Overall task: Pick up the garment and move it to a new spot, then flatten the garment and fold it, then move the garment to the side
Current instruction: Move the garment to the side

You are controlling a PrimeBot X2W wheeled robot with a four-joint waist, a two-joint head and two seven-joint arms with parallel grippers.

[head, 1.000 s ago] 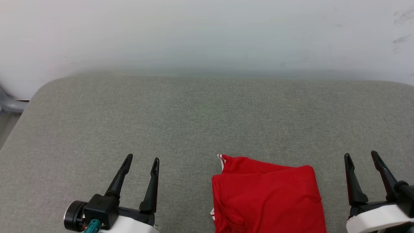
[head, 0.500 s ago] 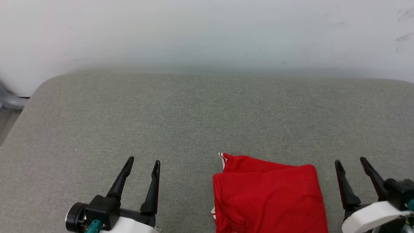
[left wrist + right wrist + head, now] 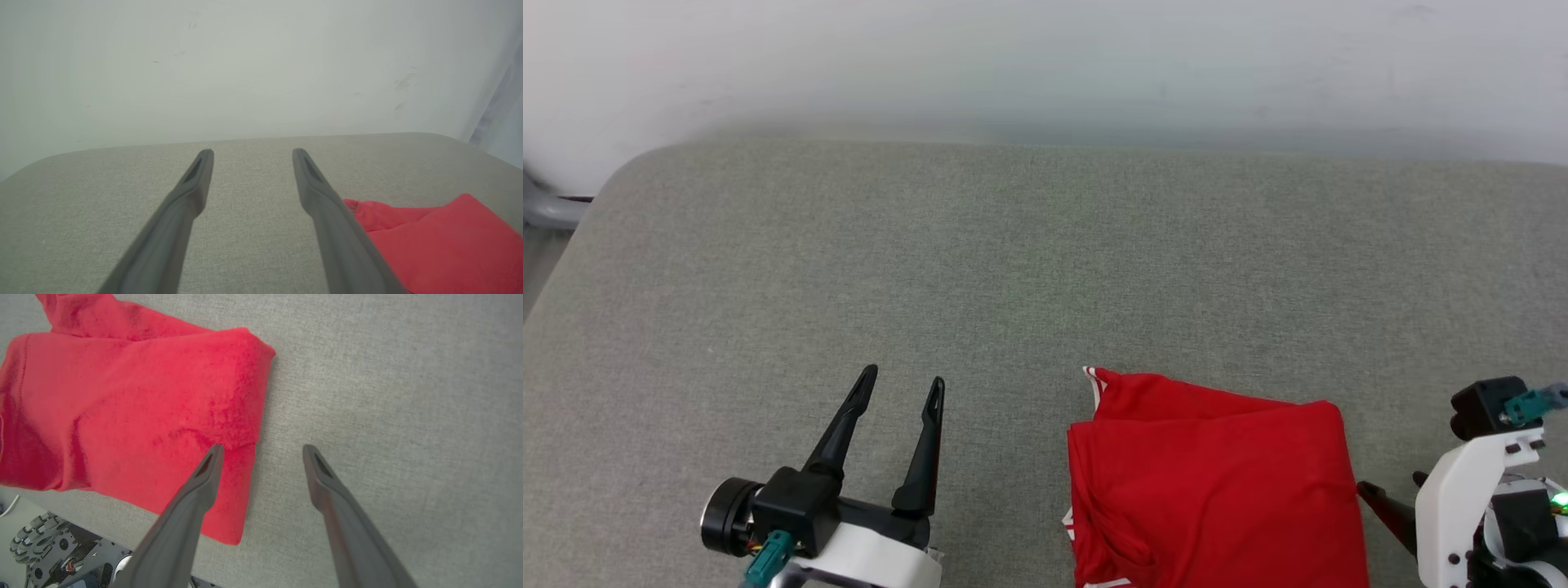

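My right hand (image 3: pixel 264 448) is spread wide and grips nothing. One finger sits over the right edge of the folded red shirt (image 3: pixel 122 408), the other over the bare grey surface (image 3: pixel 388 396); I can't tell if either touches. My left hand (image 3: pixel 905 377) is spread too, empty, apart to the shirt's left. The shirt lies at the surface's near edge, right of centre.

Left gripper (image 3: pixel 905 376) shows two long black tapering fingers (image 3: pixel 845 420), slotted near the tips, on a black block (image 3: pixel 796 510) with a teal connector (image 3: pixel 768 563) and white shell (image 3: pixel 866 559) — right gripper (image 3: pixel 263 449) carries a white bracket (image 3: pixel 1462 490) dotted with dark screws, green light (image 3: pixel 1560 498) glowing.
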